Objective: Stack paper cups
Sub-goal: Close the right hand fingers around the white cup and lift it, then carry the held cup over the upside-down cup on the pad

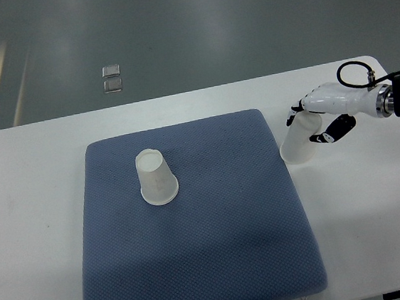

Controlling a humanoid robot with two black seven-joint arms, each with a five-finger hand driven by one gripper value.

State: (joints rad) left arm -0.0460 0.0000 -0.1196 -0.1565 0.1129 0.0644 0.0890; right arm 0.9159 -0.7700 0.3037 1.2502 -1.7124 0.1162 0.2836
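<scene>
White paper, 2 cups: we see the right hand [323, 117] grasping one cup [300, 139] right of the blue mat [217, 248]. Next we judge carrying it left onto the inverted cup [155, 177].

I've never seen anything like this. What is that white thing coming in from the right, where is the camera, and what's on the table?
The single picture is taken by a camera on the robot itself, looking steeply down at its work. The white jointed thing is the right robot hand, reaching in from the right edge on its arm. Its fingers are wrapped around a paper cup, which is held upside down in the air at the right edge of a blue mat. A second paper cup stands upside down on the mat, left of its middle. The mat lies on a white table. The left arm is not in the picture.
</scene>
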